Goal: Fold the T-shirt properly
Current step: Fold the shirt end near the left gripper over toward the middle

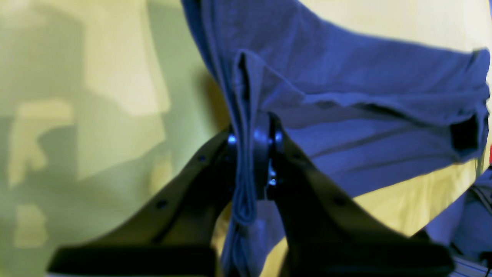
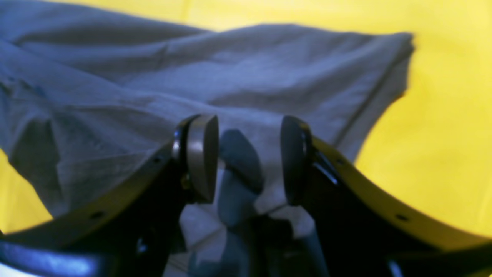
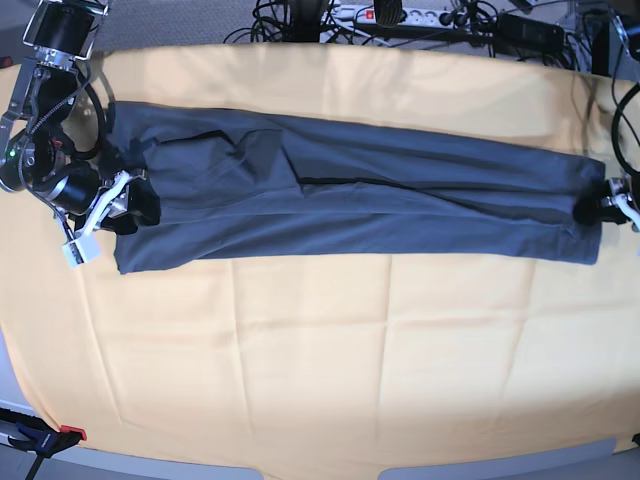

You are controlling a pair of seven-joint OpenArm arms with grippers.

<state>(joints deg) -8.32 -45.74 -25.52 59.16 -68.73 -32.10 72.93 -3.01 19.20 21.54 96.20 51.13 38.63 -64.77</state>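
Gripping T-shirt point(image 1: 346, 69), seemingly: left pincer point(image 1: 253, 154).

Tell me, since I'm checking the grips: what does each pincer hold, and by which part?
Left pincer is shut on a bunched edge of the T-shirt. Right pincer stands open around a fold, gripping nothing.

A table is carrying everything here, covered by a yellow-orange cloth point(image 3: 320, 360) that is lying flat with faint fold creases crossing it. The T-shirt point(image 3: 350, 200), dark blue-grey, is lying directly on the cloth as a long band stretching from the cloth's left side to its right side, in the far half of the surface. The near half of the cloth is showing only its creases. Beyond the far edge, cables and a power strip point(image 3: 420, 15) are lying on grey floor; a clamp point(image 3: 40, 437) is sitting at the near left corner
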